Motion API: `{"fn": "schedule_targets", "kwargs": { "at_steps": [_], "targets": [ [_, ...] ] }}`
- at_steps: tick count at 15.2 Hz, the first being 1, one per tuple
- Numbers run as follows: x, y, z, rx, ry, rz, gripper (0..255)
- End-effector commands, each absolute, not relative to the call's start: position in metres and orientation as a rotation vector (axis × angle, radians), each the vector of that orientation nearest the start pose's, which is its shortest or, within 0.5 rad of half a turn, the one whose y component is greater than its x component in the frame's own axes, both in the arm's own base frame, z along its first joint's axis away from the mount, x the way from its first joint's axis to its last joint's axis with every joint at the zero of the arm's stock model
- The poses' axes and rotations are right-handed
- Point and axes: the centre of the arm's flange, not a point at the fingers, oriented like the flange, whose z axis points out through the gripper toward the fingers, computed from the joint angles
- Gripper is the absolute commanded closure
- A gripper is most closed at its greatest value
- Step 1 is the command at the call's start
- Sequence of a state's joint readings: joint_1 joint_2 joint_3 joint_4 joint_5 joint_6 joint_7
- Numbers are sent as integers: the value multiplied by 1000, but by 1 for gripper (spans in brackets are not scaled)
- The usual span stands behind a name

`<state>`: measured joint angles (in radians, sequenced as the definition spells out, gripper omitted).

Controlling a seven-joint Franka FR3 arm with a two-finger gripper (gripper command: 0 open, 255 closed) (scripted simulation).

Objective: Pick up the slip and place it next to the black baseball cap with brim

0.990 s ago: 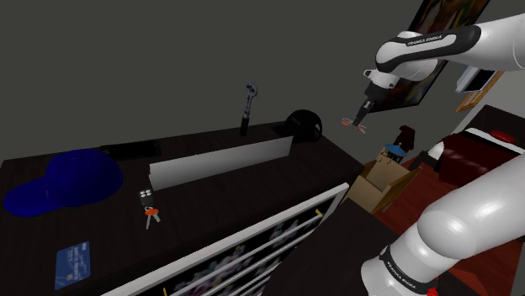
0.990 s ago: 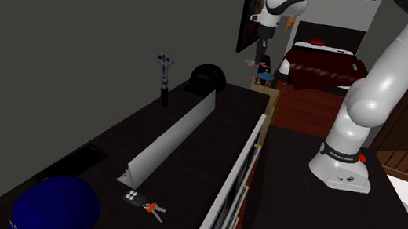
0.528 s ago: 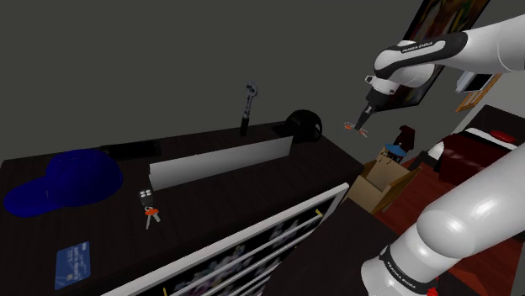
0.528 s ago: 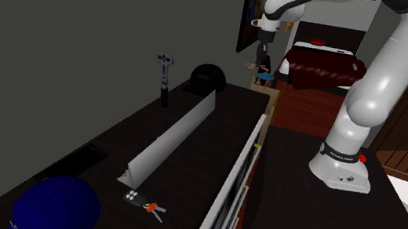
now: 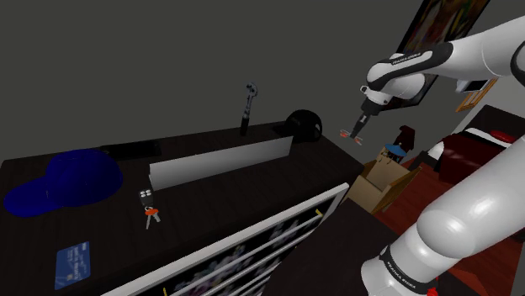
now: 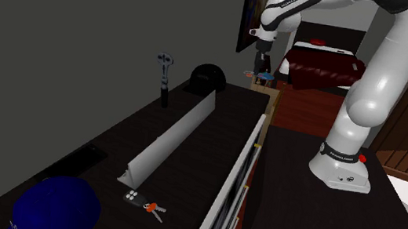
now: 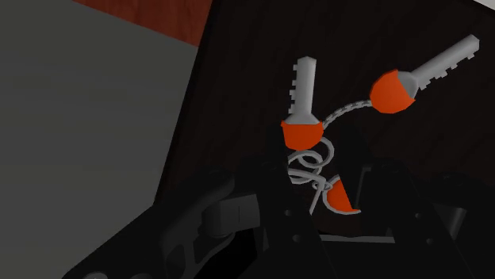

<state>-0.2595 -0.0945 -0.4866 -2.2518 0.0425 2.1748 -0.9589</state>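
Clasping orange-headed keys (image 5: 346,134), the gripper (image 5: 357,126) hung in air near the black cap (image 5: 303,124). Setting them down was left.

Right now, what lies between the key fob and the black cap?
A long pale upright panel separates the key fob from the black cap, seen in the shoulder view.

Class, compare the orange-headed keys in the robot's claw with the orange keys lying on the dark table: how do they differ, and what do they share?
The orange-headed key bunch hangs in the air, clasped by the black claw; the loose orange keys lie flat on the dark tabletop. The held bunch dangles from a wire ring; the loose keys sit beside a small button fob. Both have orange heads.
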Motion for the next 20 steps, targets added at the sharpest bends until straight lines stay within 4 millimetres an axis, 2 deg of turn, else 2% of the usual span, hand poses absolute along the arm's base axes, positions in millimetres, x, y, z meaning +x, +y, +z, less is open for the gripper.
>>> {"fn": "schedule_targets", "kwargs": {
  "at_steps": [1,20],
  "targets": [
    [373,-346,390,-3079,-294,-99,255],
    [373,-346,291,-3079,-294,-99,255]
  ]
}}
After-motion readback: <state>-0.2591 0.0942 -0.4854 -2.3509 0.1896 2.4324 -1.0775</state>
